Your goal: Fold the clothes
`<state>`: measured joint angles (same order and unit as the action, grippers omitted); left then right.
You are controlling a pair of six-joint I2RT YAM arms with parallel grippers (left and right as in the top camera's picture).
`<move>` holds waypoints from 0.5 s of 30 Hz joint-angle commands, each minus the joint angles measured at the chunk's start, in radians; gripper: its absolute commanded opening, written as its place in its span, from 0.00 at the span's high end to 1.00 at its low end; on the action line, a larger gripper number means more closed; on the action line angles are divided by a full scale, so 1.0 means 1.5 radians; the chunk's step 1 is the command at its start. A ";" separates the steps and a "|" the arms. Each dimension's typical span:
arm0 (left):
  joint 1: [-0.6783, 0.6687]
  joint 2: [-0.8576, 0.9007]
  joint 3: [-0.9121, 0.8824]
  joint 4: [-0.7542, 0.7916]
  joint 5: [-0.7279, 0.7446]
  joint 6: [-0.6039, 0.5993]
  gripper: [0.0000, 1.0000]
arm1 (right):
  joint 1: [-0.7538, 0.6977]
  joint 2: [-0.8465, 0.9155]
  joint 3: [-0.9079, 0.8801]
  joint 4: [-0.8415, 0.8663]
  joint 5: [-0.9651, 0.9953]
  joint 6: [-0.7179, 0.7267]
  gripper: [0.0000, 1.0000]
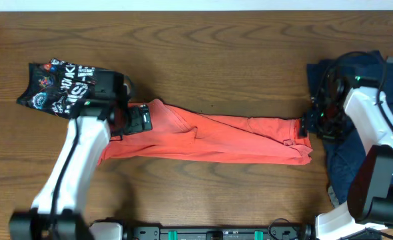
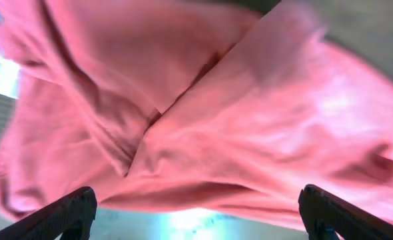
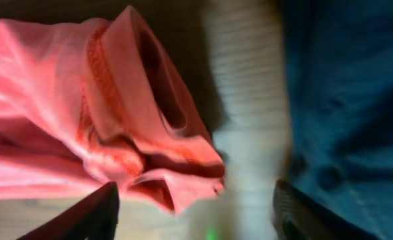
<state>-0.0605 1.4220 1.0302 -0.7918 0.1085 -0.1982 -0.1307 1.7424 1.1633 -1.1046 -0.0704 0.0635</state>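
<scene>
Limp, light coral T-shirt (image 1: 216, 137) lies bunched along the desk (image 1: 216, 60); both arms' jaws gape apart; I'd pinch its end hems.

the long coral-red cotton t-shirt (image 1: 216, 137), gathered into a band, lies across the middle of the brown wooden table (image 1: 203, 47), running from left to right. its left end lies a little farther away than its right end. the small black printed cloth garment (image 1: 50, 87) lies at the far left of the table, near that left end. the crumpled dark navy cloth garment (image 1: 340, 167) lies at the right edge, just beside the shirt's right end, with a narrow strip of table between them. the left gripper (image 1: 140, 120) is over the shirt's left end, and the right gripper (image 1: 308, 125) is at its right end, between the shirt and the navy garment.
</scene>
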 commanded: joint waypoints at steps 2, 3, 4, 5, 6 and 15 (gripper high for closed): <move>0.003 -0.052 0.012 -0.021 0.008 -0.002 0.02 | -0.004 -0.001 -0.078 0.079 -0.073 -0.011 0.26; 0.003 -0.057 0.012 -0.027 0.008 -0.002 0.02 | -0.004 -0.001 -0.099 0.108 -0.089 -0.011 0.25; 0.003 -0.060 0.012 -0.032 0.008 -0.002 0.02 | -0.004 -0.001 -0.118 0.137 -0.106 -0.011 0.25; 0.003 -0.060 0.012 -0.036 0.008 -0.002 0.02 | -0.003 -0.001 -0.133 0.162 -0.122 -0.011 0.25; 0.003 -0.060 0.011 -0.040 0.008 -0.002 0.02 | -0.002 -0.001 -0.148 0.186 -0.142 -0.011 0.25; 0.003 -0.055 0.010 -0.046 0.008 -0.002 0.02 | 0.026 -0.001 -0.200 0.274 -0.219 -0.011 0.98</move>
<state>-0.0605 1.3350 1.0321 -0.8562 0.1135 -0.1986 -0.1093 1.7187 0.8879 -0.6941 -0.3435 0.0509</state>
